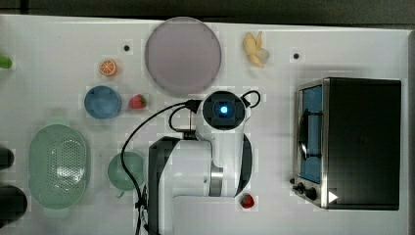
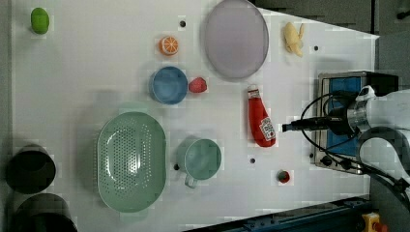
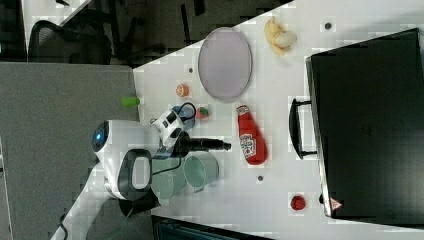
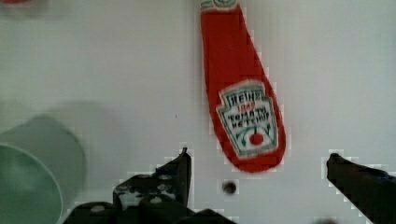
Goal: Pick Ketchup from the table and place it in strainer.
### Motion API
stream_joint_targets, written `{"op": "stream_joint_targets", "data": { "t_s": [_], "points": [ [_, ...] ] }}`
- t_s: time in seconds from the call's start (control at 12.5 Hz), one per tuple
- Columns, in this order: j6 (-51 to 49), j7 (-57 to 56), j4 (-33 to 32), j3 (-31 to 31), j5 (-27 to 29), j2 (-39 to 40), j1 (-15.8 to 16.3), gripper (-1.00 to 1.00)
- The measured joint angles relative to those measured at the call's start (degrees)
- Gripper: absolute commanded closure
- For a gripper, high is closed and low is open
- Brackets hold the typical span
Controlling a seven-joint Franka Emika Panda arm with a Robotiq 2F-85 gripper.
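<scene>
White worktop, contents as laid out.

Ketchup bottle: red, white cap, shield label, lying flat on the worktop with its cap toward the grey plate. It sits between the mug and the toaster oven, touching neither.

Strainer: pale green, oval, perforated bottom, nothing in it. It sits at the left view's lower left, well apart from the bottle.

Mug: green, with a handle, just beside the strainer, nothing in it.

Bowl: blue, round, nothing in it; a strawberry lies just beside it.

Plate: nothing on it.

Loose items: orange half, banana, green fruit at the far corner, second strawberry near the oven.

Two dark round containers stand at the worktop edge beside the strainer; contents cannot be told.

Gripper: fingers spread fully wide, holding nothing, either side of the bottle's base end in the wrist view, clear of it.
</scene>
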Motion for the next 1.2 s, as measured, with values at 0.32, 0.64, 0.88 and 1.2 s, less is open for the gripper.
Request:
{"op": "stream_joint_targets", "data": {
  "t_s": [0.32,0.64,0.88,1.2],
  "points": [
    [11.3,-3.2,-0.6,0.1,-3.2,5.5,0.2,-1.00],
    [16.2,-3.7,-0.9,-0.1,-4.9,14.0,0.3,-1.00],
    [19.0,-4.2,-2.2,0.2,-4.6,17.7,0.4,-0.93],
    [22.0,-4.3,-2.1,0.0,-4.5,19.7,1.1,-0.24]
  ]
}}
